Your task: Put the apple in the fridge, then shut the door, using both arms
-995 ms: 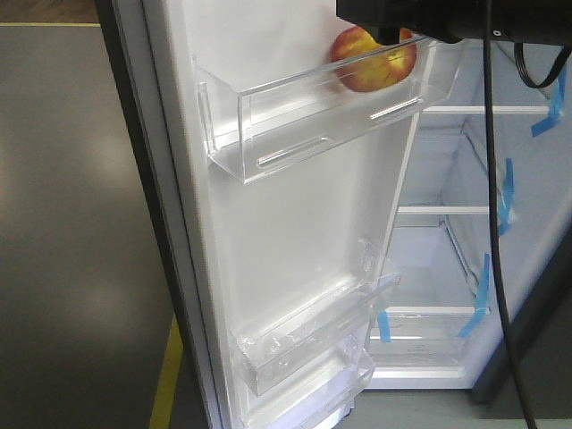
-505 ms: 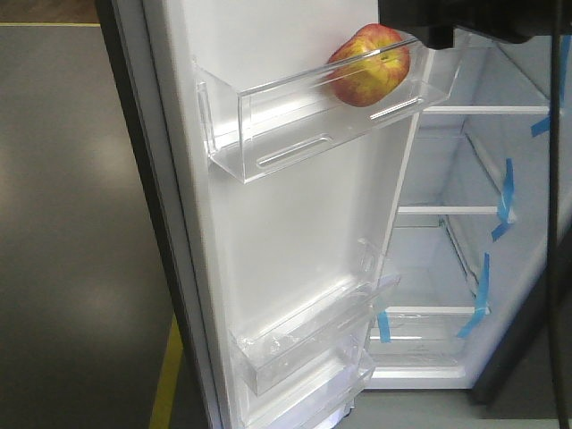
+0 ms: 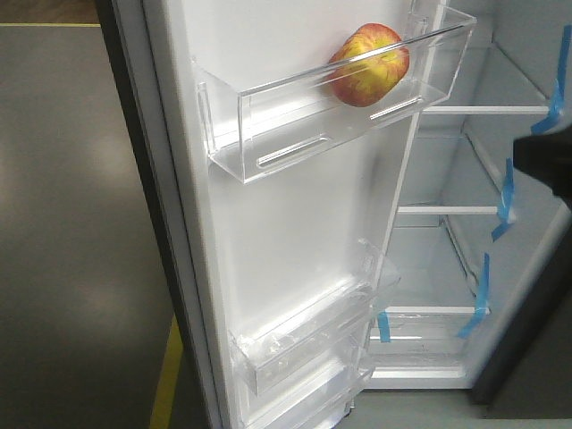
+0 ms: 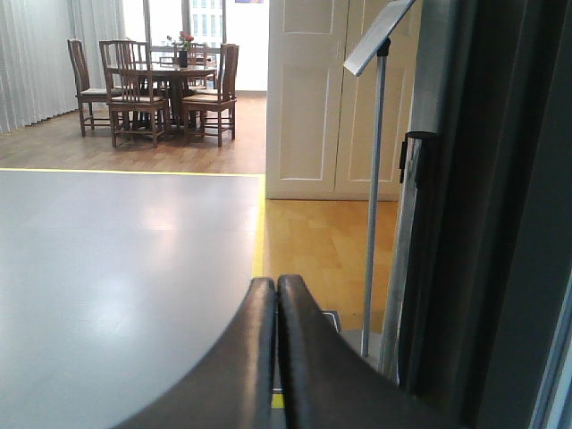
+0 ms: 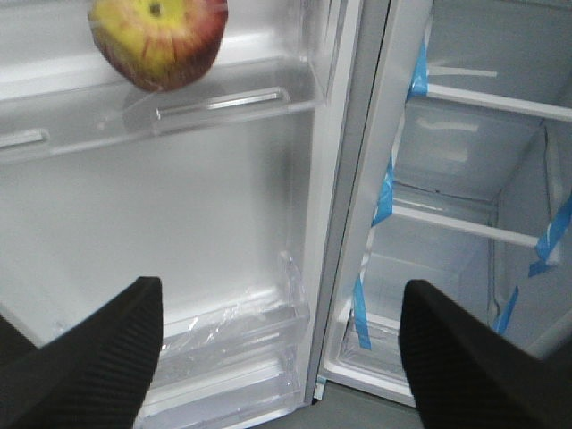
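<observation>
Right wrist view, right tool [image 5: 281,290] spread wide, empty, apple [image 5: 159,40] in door bin [image 5: 232,100], left tool [image 4: 275,284] clenched

The apple [image 3: 369,64] is red with yellow streaks, the door [image 3: 286,232] lining white, the tape [image 3: 508,189] blue.

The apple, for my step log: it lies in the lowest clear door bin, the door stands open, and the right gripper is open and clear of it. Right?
Not quite. The apple sits in the upper clear bin of the door, not the lowest, as the exterior front-facing view shows. The door stands open, and the right gripper is open and clear of it.
</observation>
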Robot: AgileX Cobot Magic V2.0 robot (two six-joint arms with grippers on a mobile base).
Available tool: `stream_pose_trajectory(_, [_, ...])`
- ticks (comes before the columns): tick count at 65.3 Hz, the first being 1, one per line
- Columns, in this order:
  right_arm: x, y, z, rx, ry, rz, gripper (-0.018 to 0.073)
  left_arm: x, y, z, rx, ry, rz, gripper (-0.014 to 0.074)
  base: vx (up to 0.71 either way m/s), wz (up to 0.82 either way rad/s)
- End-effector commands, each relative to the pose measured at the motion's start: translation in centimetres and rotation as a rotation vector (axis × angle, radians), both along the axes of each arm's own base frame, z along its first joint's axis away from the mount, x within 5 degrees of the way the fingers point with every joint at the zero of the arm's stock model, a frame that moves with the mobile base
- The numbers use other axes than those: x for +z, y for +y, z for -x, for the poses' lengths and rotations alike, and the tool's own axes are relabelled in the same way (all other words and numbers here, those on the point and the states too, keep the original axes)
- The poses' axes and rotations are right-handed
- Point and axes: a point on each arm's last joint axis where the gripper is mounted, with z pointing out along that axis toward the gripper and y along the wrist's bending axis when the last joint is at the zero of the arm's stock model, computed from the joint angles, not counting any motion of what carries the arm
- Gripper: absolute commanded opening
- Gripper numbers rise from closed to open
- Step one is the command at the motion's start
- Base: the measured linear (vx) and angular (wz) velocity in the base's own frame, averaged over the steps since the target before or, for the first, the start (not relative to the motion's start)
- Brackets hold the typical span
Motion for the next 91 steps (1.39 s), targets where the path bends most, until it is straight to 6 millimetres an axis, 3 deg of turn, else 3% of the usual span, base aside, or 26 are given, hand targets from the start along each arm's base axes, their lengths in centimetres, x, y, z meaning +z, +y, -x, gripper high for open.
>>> stream_pose_trajectory(1, [0.0,-0.6,2.1,-0.018,-0.070,-0.024,0.0502,-0.2,0.0,0.0,-0.006,-0.064,0.012,-0.0006,0.00,0.00])
stream_pose_trajectory(21, [-4.9,-1.5,7.6,-0.009,0.003,-0.057,0.0486,-0.2,0.0,0.0,-0.006,-0.064,0.012,-0.0006,0.00,0.00])
stream_pose_trajectory(54, [-8.2,-3.0,15.9,0.018,-0.128,-0.091,0.0486,-0.2,0.0,0.0,-0.006,-0.064,0.012,-0.0006,0.00,0.00])
stream_pose_trajectory(74, [-9.2,-3.4,18.0,0.025,-0.092,-0.080,0.0486,-0.2,0.0,0.0,-0.006,-0.064,0.012,-0.0006,0.00,0.00])
stream_pose_trajectory(91, [-9.4,-3.5,18.3,0.025,-0.082,-0.078,0.0486,-0.2,0.0,0.0,-0.006,-0.064,0.012,-0.0006,0.00,0.00])
